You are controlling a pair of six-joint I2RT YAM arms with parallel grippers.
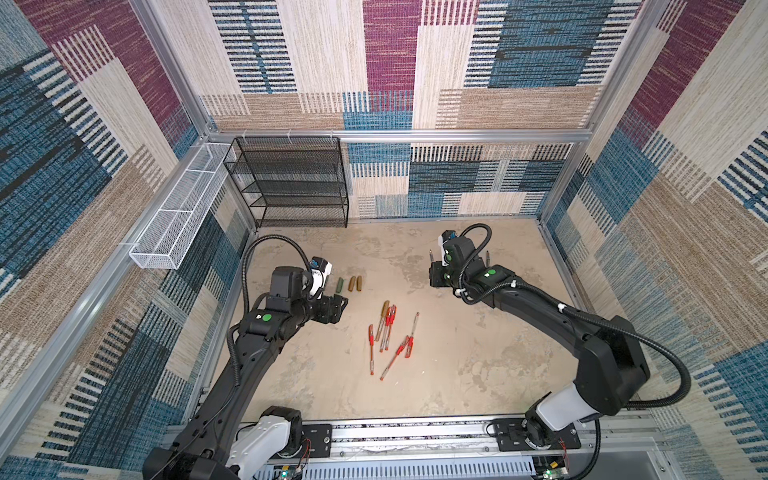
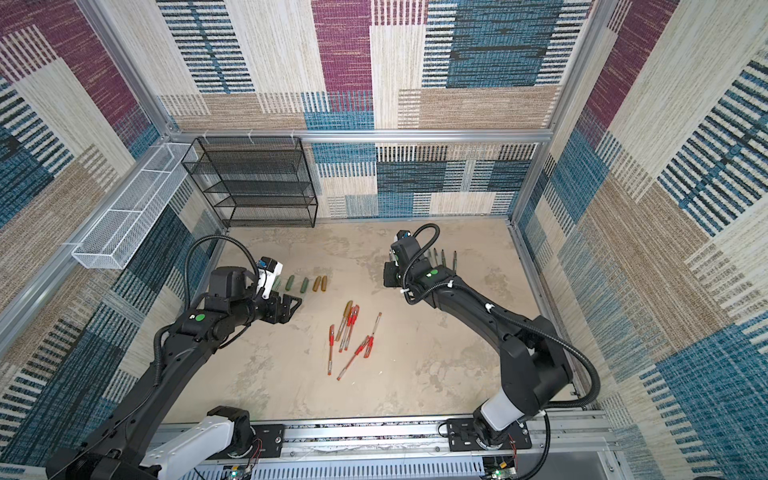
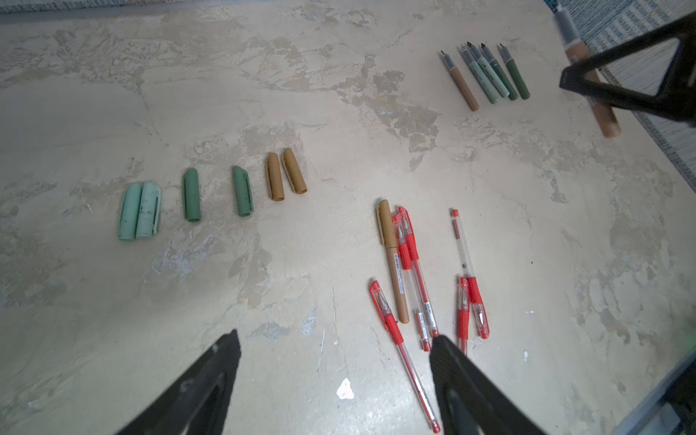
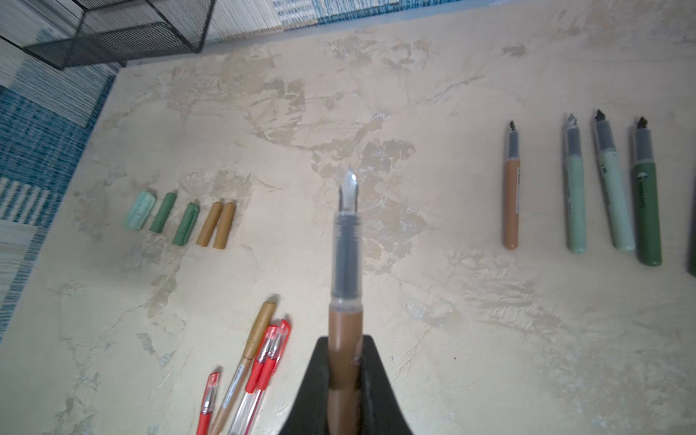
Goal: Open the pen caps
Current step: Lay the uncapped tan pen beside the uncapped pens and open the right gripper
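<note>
Pens first, nearest the base: a loose pile mid-table, red pens [image 1: 371,347] with a gold pen [image 3: 394,263] among them. Its cap [image 3: 385,222] is on, and its long axis runs near-to-far, cap at the far end. It lies just right of the left gripper [image 3: 336,337], toward the middle, and the left arm looks the nearer one (the right sits farther back, and busy).

Left gripper hovers over bare table [image 3: 339,113], jaws spread wide, nothing between them, touching nothing. Just beyond it the loose caps [image 3: 243,192] lie in a row: a mint pair, two dark green, two gold, all apart from the gripper.

Farther back on the right, the right gripper [image 4: 344,341] is clamped on a brown barrel [image 4: 346,286], nib bare and pointing away from the wrist, seemingly clear of the table. To that gripper's right, the uncapped barrels [image 4: 576,199] lie side by side. My guess: the held one needs a sideways carry to join them before the gold pen gets its turn.
</note>
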